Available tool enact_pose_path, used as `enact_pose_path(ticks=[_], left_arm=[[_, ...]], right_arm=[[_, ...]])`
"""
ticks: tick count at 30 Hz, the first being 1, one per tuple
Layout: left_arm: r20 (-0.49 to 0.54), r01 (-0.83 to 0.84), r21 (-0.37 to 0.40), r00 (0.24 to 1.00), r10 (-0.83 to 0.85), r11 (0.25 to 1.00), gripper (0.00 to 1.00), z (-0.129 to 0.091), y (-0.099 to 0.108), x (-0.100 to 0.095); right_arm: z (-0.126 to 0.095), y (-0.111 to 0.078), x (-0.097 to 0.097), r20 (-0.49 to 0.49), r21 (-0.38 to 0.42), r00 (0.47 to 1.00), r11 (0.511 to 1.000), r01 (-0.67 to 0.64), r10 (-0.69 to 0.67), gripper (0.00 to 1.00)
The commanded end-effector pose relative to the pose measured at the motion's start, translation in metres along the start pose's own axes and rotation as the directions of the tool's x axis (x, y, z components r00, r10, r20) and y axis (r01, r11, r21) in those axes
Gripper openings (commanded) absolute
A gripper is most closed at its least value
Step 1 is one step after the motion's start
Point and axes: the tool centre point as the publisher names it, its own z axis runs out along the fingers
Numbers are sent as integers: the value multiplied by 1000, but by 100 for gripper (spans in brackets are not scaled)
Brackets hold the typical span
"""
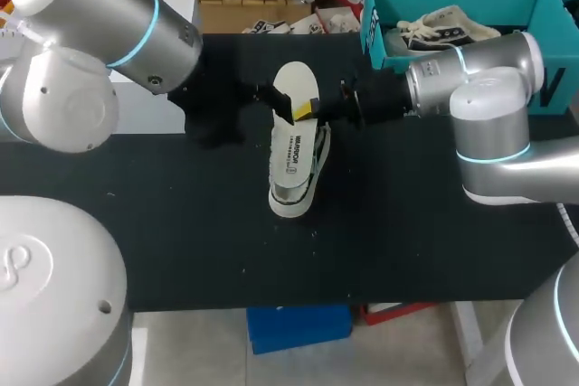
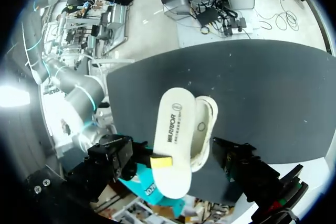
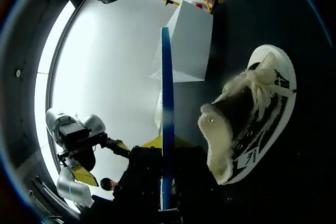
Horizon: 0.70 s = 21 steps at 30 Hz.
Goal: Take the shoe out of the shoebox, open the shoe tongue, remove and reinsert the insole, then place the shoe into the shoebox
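A white sneaker (image 1: 303,178) lies on the black table (image 1: 181,241), heel toward me. The white insole (image 1: 295,88) hangs over the shoe, slanting away. My right gripper (image 1: 305,112) is shut on the insole's edge, one yellow tip showing on top. In the right wrist view the insole (image 3: 167,103) stands edge-on between the fingers of the right gripper (image 3: 167,187), with the sneaker (image 3: 252,119) beside it. My left gripper (image 1: 270,99) stands open just left of the insole. In the left wrist view its dark fingers straddle the insole (image 2: 176,129), apart from it, with the sneaker (image 2: 206,124) underneath.
The teal shoebox (image 1: 534,6) stands at the back right with a second shoe (image 1: 443,29) inside. A white box (image 1: 149,101) sits at the back left behind my left arm. Bare black table lies in front of the sneaker.
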Motion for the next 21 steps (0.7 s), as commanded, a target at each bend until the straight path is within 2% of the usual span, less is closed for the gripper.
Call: enact_pose_path(ticks=[1,6,10,16,21], left_arm=[[-71,-14,17,997,15,1000,100,17,3,-14],[-169,-25,12,985,27,1000,100,25,-1,-20],[-163,-30,12,986,31,999,100,27,-3,-24],[-221,-42,38,974,49,998,100,31,-5,-23],[-230,-47,50,971,57,998,100,32,-6,-22]], right_arm=[[0,0,0,2,2,1000,1000,-1,1,0],[0,0,0,2,2,1000,1000,-1,1,0],[0,0,0,2,2,1000,1000,-1,1,0],[0,0,0,2,2,1000,1000,-1,1,0],[0,0,0,2,2,1000,1000,-1,1,0]])
